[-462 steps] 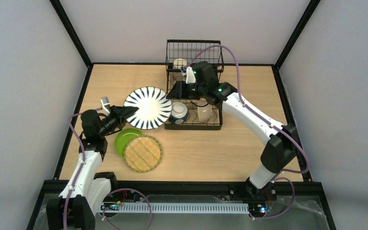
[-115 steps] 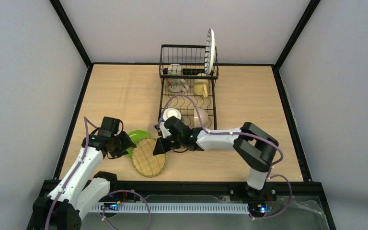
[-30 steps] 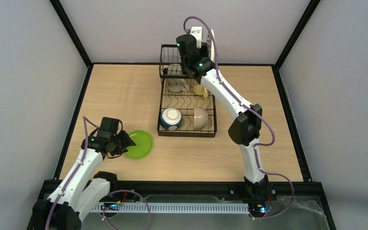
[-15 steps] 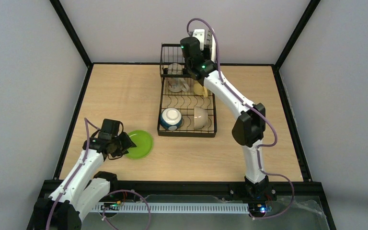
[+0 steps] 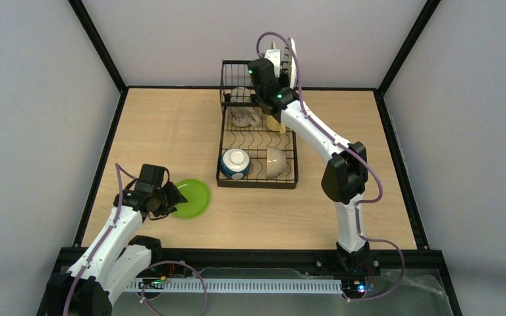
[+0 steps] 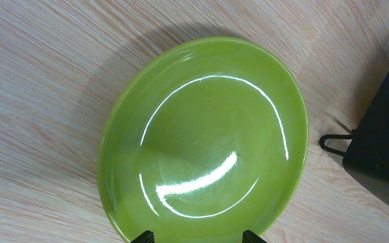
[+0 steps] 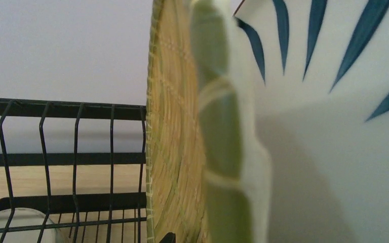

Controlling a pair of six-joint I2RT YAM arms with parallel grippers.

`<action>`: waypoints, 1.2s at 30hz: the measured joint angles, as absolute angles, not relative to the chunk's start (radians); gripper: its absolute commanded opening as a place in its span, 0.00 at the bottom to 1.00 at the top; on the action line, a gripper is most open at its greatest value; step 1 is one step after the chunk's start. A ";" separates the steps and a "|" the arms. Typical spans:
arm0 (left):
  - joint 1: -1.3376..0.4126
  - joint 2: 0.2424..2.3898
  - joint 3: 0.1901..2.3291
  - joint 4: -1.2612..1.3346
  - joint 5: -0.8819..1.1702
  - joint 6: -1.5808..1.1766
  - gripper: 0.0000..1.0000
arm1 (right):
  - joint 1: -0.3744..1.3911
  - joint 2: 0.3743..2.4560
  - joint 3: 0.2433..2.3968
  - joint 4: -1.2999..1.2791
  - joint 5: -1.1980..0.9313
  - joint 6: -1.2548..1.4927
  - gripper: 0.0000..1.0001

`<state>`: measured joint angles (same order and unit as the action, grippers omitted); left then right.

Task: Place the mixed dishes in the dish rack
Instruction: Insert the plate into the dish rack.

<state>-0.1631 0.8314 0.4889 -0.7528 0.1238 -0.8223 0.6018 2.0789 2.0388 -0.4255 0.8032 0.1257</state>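
Note:
The green plate (image 5: 194,197) (image 6: 202,136) lies flat on the table at the front left. My left gripper (image 5: 170,199) (image 6: 198,237) hovers over its near rim, open and empty. My right gripper (image 5: 273,62) is up at the raised basket of the dish rack (image 5: 257,186), by the yellow woven plate (image 7: 174,152), which stands on edge against the striped plate (image 5: 293,59) (image 7: 334,101). One right fingertip (image 7: 167,237) shows by the woven face; the other is hidden. A blue bowl (image 5: 235,162) and a cream bowl (image 5: 275,161) sit in the lower level. A beige mug (image 5: 240,117) and a yellow mug (image 5: 275,123) sit further back.
A solid black part (image 6: 380,142) is just right of the green plate in the left wrist view. Basket wires (image 7: 76,162) stand left of the woven plate. Grey walls close in the table on three sides.
The right wrist has moved across to the upper basket, beside the upright plates. The left arm has come down and opened its gripper; the green plate is still on the table.

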 measured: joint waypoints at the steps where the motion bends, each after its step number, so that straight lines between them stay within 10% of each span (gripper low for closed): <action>1: -0.163 0.831 0.489 -0.752 0.124 -0.823 0.99 | 0.602 2.076 2.033 -0.427 0.800 0.127 0.54; 5: -0.163 0.820 0.489 -0.752 0.127 -0.829 0.99 | 0.602 2.070 2.023 -0.433 0.794 0.136 0.74; 36: -0.163 0.724 0.474 -0.764 0.131 -0.862 0.99 | 0.619 1.946 2.009 -0.440 0.776 0.139 0.83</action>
<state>-0.1635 0.7238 0.4736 -0.7635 0.1314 -0.8623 0.6189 1.9457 2.0090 -0.4404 0.7761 0.1394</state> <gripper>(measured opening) 0.989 0.819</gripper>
